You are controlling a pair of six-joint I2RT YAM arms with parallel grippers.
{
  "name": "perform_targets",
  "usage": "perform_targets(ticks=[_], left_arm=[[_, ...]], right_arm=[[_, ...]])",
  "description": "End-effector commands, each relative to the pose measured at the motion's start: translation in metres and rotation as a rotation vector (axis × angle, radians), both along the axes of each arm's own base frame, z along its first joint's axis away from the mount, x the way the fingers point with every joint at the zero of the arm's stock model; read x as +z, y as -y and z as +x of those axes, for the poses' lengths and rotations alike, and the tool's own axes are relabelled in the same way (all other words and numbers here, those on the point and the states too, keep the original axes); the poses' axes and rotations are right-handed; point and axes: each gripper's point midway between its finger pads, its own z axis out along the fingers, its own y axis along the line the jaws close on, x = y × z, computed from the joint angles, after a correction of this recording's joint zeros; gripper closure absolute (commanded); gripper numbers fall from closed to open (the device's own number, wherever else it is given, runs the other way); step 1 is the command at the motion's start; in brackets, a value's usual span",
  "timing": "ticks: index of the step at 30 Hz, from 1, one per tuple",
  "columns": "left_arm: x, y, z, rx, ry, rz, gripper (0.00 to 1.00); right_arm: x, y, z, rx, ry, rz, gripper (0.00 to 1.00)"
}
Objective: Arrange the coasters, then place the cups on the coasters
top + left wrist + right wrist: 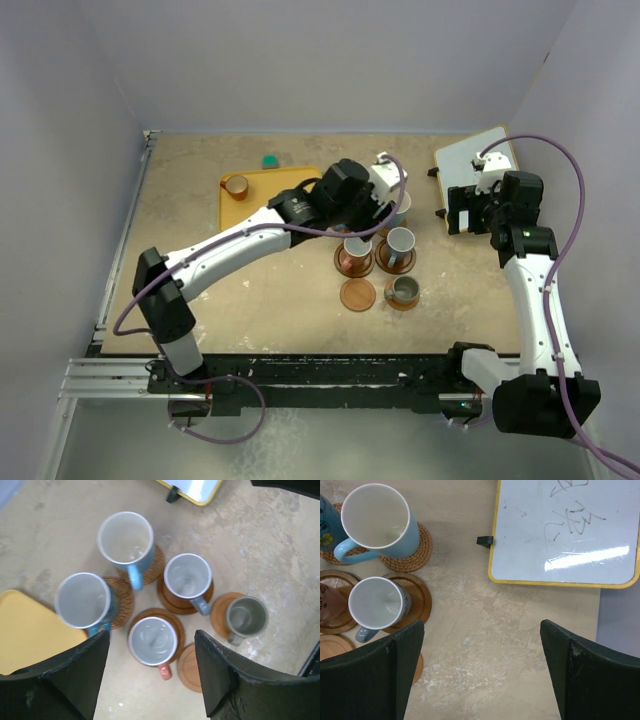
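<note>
In the left wrist view, two tall light blue cups [125, 537] [82, 600] stand on woven coasters [156, 562]. A pale cup [187, 576] sits on a dark coaster [170, 600]. A pink-handled cup [152, 641] and a grey cup [246, 617] each sit on a brown coaster, and one coaster [190, 667] is bare. An orange-brown cup [237, 186] stands on the yellow tray [290, 178]. My left gripper [150, 635] hangs open above the pink-handled cup, holding nothing. My right gripper [481, 625] is open over bare table, to the right of the cups.
A yellow-framed whiteboard [565, 530] lies at the back right, just beyond my right gripper. A small green object [270, 161] sits behind the tray. Grey walls close the table on three sides.
</note>
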Motion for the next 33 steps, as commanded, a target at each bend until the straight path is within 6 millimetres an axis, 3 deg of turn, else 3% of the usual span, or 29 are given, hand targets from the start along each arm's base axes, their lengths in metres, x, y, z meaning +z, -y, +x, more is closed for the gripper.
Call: perform_targets(ticks=[1,10,12,18,23,33], left_arm=[[0.058,-0.039,0.028,0.054,0.150,-0.069,0.33],[0.099,-0.144,0.084,0.244,0.248,-0.117,0.26],[0.102,-0.176,0.098,0.296,0.252,-0.125,0.25],[0.102,-0.245,0.127,0.379,0.242,-0.151,0.23],[0.082,-0.290,0.154,0.410,0.181,-0.169,0.23],[0.002,-0.349,0.209,0.393,0.035,-0.074,0.24]], right_arm=[[0.012,0.001,0.001,-0.005,0.041,0.005,0.00],[0.011,-0.001,0.001,0.003,0.039,0.009,0.00],[0.010,-0.001,0.001,0.004,0.037,0.010,0.00],[0.009,-0.001,0.001,0.004,0.033,0.011,0.00],[0.009,-0.001,0.002,0.004,0.030,0.012,0.00],[0.007,-0.002,0.002,0.007,0.026,0.015,0.00]])
